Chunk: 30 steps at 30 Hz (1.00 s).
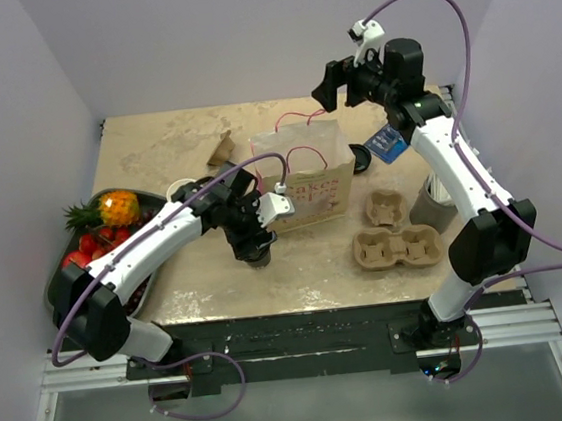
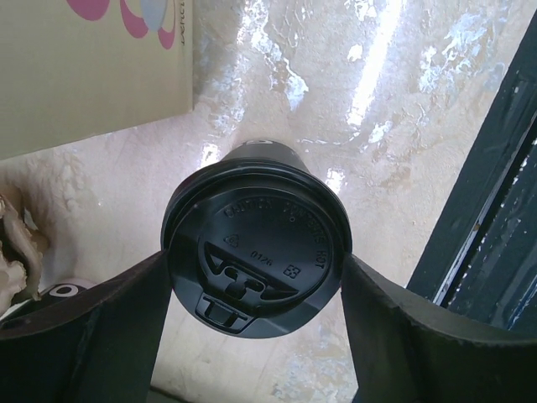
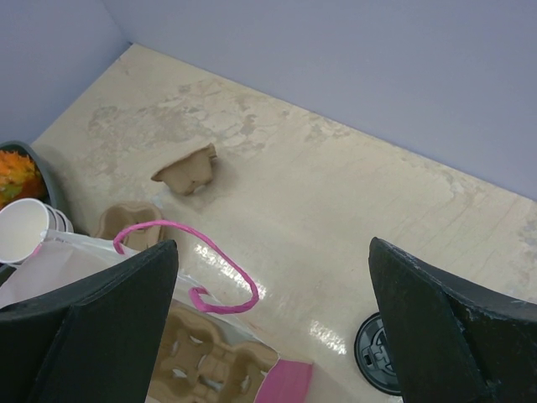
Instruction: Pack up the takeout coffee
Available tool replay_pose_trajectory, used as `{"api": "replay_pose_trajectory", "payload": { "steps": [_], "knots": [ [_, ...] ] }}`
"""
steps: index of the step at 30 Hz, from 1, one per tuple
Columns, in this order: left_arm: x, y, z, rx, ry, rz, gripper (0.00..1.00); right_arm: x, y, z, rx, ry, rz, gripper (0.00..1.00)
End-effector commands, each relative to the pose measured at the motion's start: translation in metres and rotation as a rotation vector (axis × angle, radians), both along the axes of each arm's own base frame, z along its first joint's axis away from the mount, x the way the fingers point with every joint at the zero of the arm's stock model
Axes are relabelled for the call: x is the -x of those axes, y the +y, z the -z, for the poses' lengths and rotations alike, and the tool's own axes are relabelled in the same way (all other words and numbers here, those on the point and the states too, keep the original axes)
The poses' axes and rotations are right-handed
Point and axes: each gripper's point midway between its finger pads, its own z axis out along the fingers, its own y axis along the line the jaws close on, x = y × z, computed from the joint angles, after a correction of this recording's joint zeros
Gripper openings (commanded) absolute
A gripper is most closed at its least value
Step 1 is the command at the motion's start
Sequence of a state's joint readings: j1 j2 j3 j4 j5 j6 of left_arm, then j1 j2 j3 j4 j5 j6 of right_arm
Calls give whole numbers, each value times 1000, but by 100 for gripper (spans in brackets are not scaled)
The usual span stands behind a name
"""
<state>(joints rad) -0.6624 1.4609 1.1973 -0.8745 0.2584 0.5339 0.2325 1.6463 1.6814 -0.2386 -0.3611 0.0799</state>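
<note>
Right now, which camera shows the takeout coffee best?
Left wrist: the takeout coffee fills the centre, its black lid sharp, clamped in the left gripper. Top external shows only a dark sliver of it under that gripper. Right wrist misses it, showing just a loose black lid.

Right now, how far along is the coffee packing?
Done: the bag stands open, apparently with a carrier inside. In hand: the left gripper clasps the coffee, outside the bag. Left: putting it into the bag. The right gripper hangs open, empty.
</note>
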Motion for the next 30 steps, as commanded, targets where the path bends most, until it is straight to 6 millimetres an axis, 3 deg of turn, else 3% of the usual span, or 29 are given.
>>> {"api": "replay_pose_trajectory", "payload": {
  "steps": [1, 10, 14, 16, 20, 22, 23, 24, 26, 27, 30],
  "knots": [
    [2, 1, 3, 20, -2, -32, 69, 9, 2, -21, -32, -50, -18, 99],
    [4, 1, 7, 41, -31, -5, 71, 12, 1, -25, -33, -60, -20, 99],
    [5, 1, 7, 50, -45, 19, 59, 16, 5, -30, -51, -62, -48, 99],
    [9, -2, 2, 71, -41, 46, 53, 25, 18, -35, -50, -78, -147, 99],
    [14, -6, -27, 142, -107, 110, 46, 37, 36, -45, -33, -96, -312, 99],
    [17, -9, -35, 167, -114, 133, 45, 39, 42, -30, -1, -73, -399, 98],
    [18, -9, -37, 172, -110, 134, 43, 39, 44, -40, 26, -110, -427, 98],
    [20, -11, -38, 180, -101, 134, 42, 34, 46, -17, 33, -27, -450, 97],
    [21, -11, -39, 185, -92, 128, 40, 37, 53, -24, 49, -48, -523, 95],
    [22, -10, -39, 184, -92, 127, 40, 36, 53, -12, 54, -4, -541, 95],
    [22, -10, -40, 192, -101, 121, 40, 31, 52, -6, 89, -6, -538, 95]
  ]
}}
